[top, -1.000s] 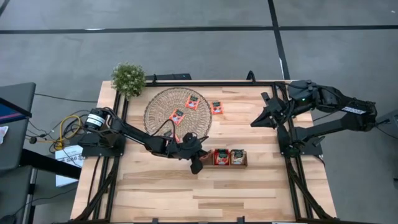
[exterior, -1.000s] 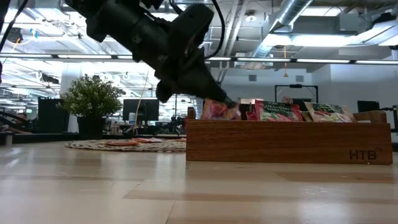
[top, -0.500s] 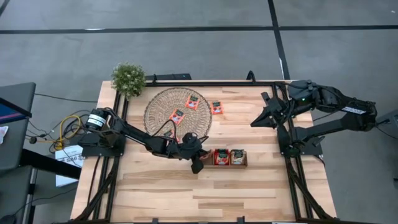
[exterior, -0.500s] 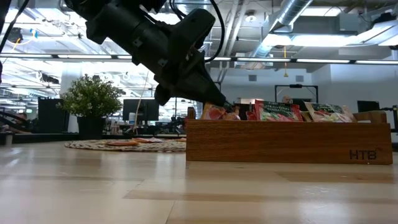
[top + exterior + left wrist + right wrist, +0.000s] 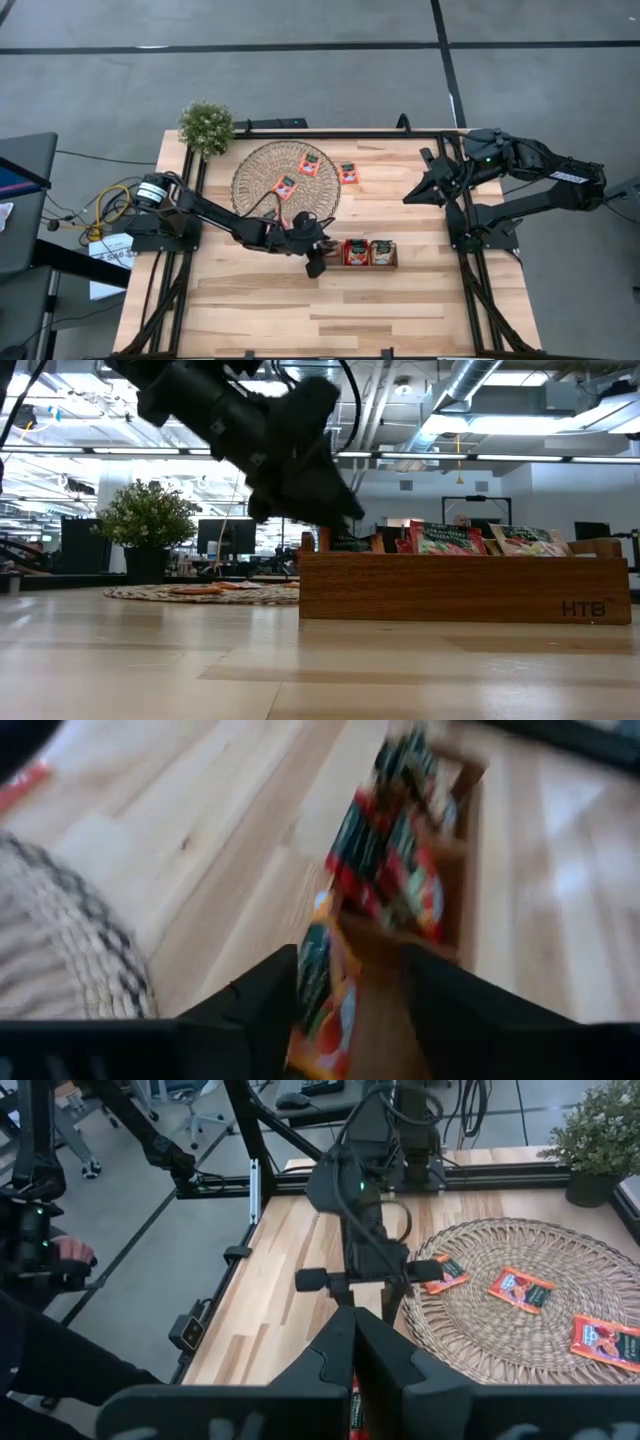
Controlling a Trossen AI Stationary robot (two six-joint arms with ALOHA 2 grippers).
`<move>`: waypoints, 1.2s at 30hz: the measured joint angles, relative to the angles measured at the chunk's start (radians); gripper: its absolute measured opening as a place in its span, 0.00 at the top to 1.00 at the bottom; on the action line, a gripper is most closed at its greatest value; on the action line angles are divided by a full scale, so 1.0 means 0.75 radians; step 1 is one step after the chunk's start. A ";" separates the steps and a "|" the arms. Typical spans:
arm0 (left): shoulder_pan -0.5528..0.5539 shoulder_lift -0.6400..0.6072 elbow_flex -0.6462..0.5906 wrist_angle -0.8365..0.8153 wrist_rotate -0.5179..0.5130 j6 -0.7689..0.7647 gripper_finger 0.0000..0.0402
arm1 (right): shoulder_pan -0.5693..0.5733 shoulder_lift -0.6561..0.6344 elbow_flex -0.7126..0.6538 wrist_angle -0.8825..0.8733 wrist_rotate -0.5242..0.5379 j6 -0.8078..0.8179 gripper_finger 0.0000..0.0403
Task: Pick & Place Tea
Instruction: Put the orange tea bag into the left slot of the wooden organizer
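From above, the left gripper is hanging over the left end of the wooden tray, which is sitting near the middle of the table. Red tea sachets are standing in the tray's compartments, with paler ones in the right part. Three red sachets are lying on the round woven mat: one near its centre, another towards its far right, one at its near edge. A fourth sachet is resting on the bare wood just beside the mat's right rim. A potted plant is standing at the table's far left corner. The right gripper is waiting above the right side of the table, well apart from the tray, with its fingers pressed together.

At table height, the left gripper is hovering at the tray's left end, motion-blurred. Sachet tops are showing above the tray's wall.

Through the left wrist camera, the two dark fingers are standing apart, with a red sachet standing loose between them, in the tray's nearest compartment. More sachets are packed upright in the tray beyond. The mat is showing at one side.

Through the right wrist camera, the closed fingers are pointing across at the left arm, the mat and three sachets on or beside it.
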 joint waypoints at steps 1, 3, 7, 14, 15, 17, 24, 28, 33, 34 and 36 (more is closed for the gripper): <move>0.000 -0.016 0.003 0.006 -0.002 0.006 0.56 | 0.000 0.000 0.000 0.000 0.000 0.000 1.00; 0.001 -0.069 0.016 -0.025 -0.010 0.051 0.55 | 0.000 0.000 0.000 0.000 0.000 0.000 1.00; 0.003 -0.221 0.060 -0.143 -0.052 0.158 0.55 | 0.000 0.000 0.001 0.005 -0.001 0.000 1.00; 0.003 -0.455 0.068 -0.734 -0.098 -0.039 0.55 | 0.000 0.000 0.001 0.010 -0.005 -0.001 1.00; 0.003 -0.470 0.067 -0.856 -0.100 -0.113 0.55 | 0.000 0.000 0.001 0.011 -0.005 -0.002 1.00; 0.003 -0.477 0.067 -1.068 -0.102 -0.248 0.55 | 0.000 0.000 0.001 0.011 -0.005 -0.011 1.00; 0.026 -0.468 -0.031 -1.309 -0.095 -0.499 0.55 | 0.000 0.028 0.002 0.008 -0.005 -0.014 1.00; 0.105 -0.468 -0.073 -1.307 -0.095 -0.475 0.55 | 0.000 0.081 0.002 0.011 -0.005 -0.037 1.00; 0.279 -0.468 -0.095 -1.309 0.005 -0.378 0.55 | 0.000 0.166 0.001 0.008 -0.008 -0.046 1.00; 0.316 -0.468 -0.095 -1.307 0.048 -0.340 0.55 | 0.000 0.180 0.001 0.009 -0.009 -0.048 1.00; 0.383 -0.468 -0.095 -1.298 0.115 -0.263 0.55 | 0.000 0.203 0.001 0.011 -0.010 -0.052 1.00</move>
